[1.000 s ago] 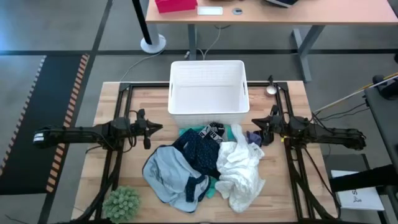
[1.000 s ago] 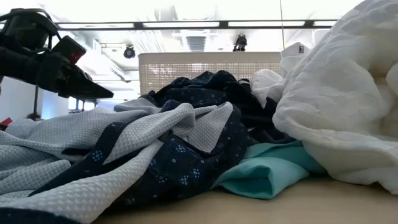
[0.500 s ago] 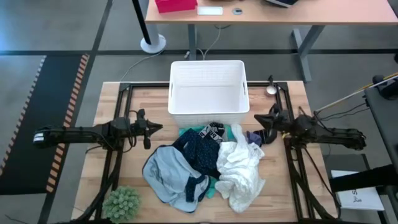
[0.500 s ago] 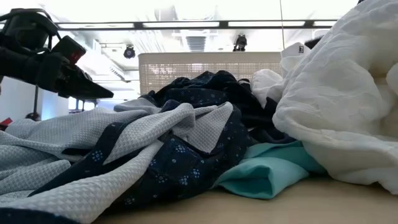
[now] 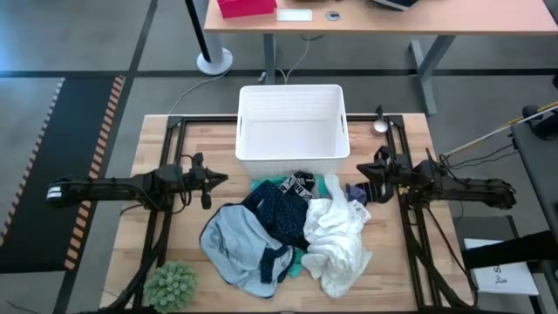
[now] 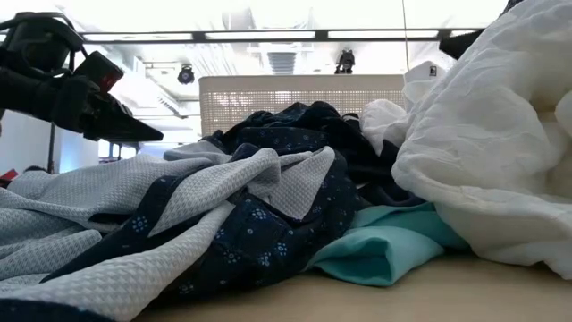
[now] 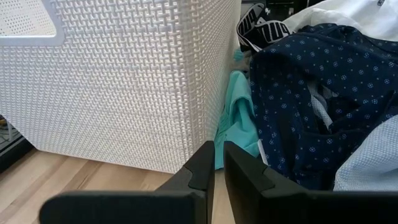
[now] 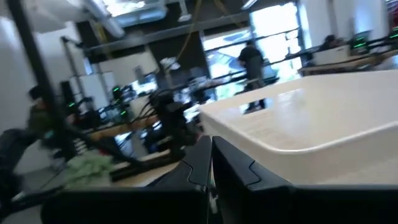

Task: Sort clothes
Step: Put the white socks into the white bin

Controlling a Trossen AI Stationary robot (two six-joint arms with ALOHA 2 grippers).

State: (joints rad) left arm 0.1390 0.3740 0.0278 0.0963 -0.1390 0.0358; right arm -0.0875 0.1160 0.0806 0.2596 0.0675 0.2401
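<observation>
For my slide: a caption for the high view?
White slotted plastic basket above a heap of soft fabric clothes; both pincers shut, empty.

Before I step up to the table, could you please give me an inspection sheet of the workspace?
Surface: wooden table, black metal frame along the edges.
Job's things: clothes heaped in front of the basket: light blue garment, navy patterned one, white one, turquoise piece, black waistband with white lettering.
Clutter: white basket, nothing seen inside; green succulent-like plant at the near left corner.
Grippers: left pincer shut, left of the heap, holding nothing; right pincer shut, at the heap's right edge, grip not visible.
Cables: cables run off the table's right side.
Surroundings: desk behind; people in the room beyond.
</observation>
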